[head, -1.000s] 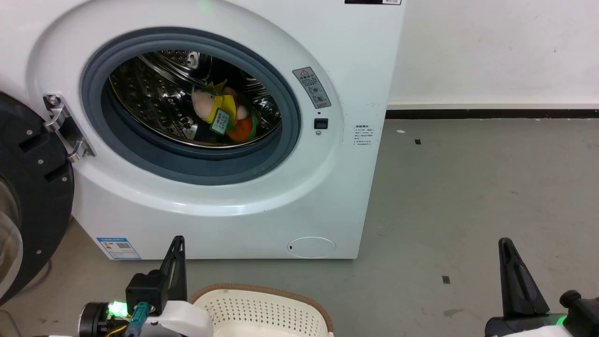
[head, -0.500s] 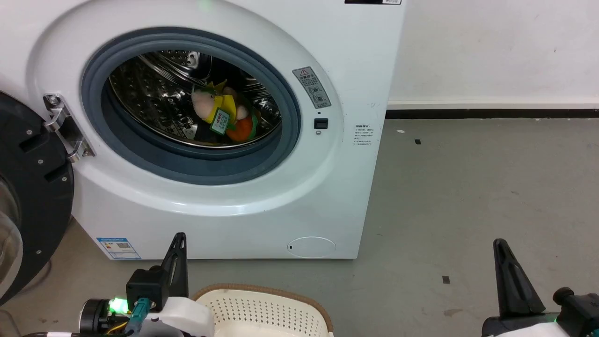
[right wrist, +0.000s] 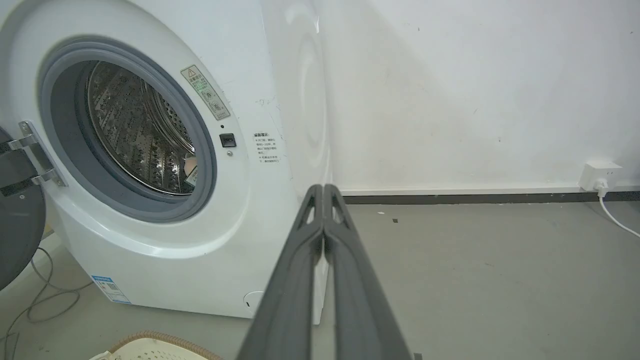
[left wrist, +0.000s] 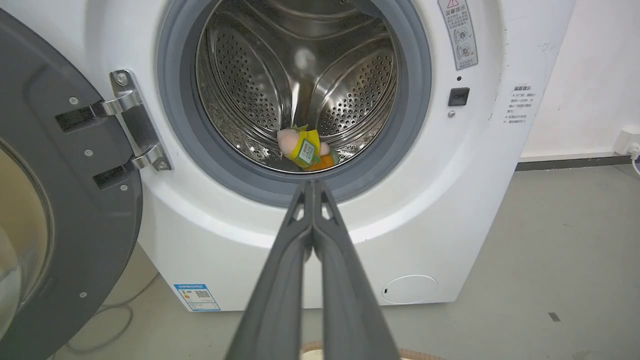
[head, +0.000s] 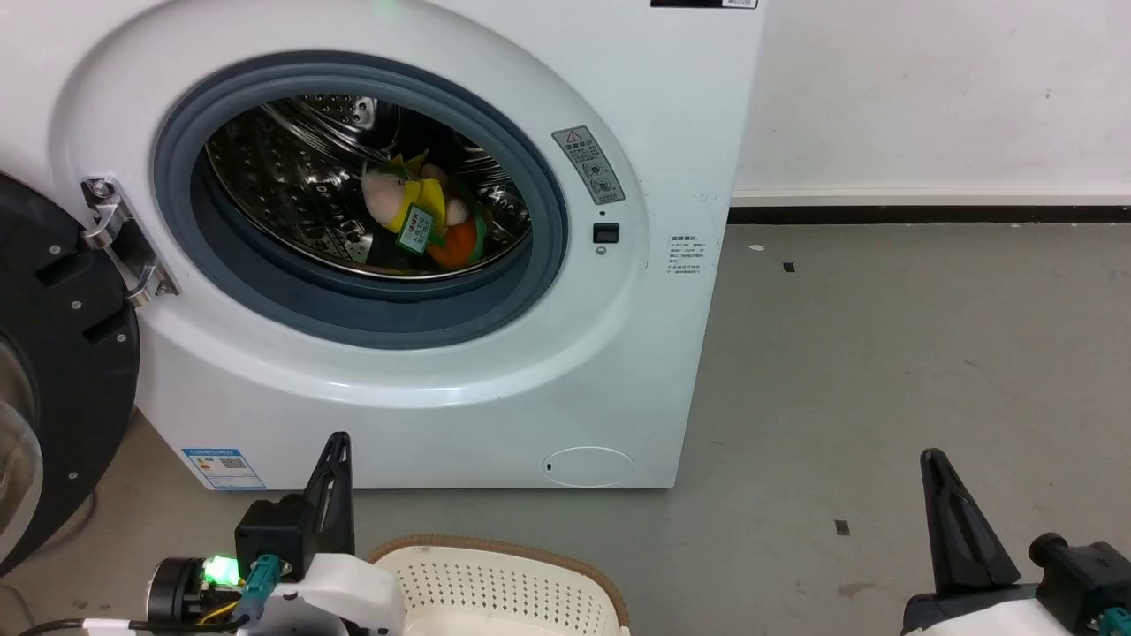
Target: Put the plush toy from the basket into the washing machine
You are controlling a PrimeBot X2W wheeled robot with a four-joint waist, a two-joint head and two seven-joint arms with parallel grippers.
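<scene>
The plush toy [head: 428, 223], pink, yellow and orange with a green tag, lies on the floor of the steel drum inside the white washing machine [head: 424, 371]; in the left wrist view the plush toy [left wrist: 305, 152] shows low in the porthole. The cream basket [head: 504, 583] with a brown rim stands on the floor in front of the machine, no toy visible in the part in view. My left gripper [head: 334, 446] is shut and holds nothing, just left of the basket. My right gripper [head: 932, 464] is shut and holds nothing, low at the right.
The black round door [head: 53, 353] hangs open at the left on a metal hinge [head: 119, 243]. A cable [left wrist: 107, 325] lies on the floor below it. Grey floor [head: 884, 353] stretches right to a white wall, with a wall socket [right wrist: 597, 176] and cord.
Both grippers have shifted slightly: the left one rose a little, the right one drifted a little left. The plush toy, basket and door have not moved.
</scene>
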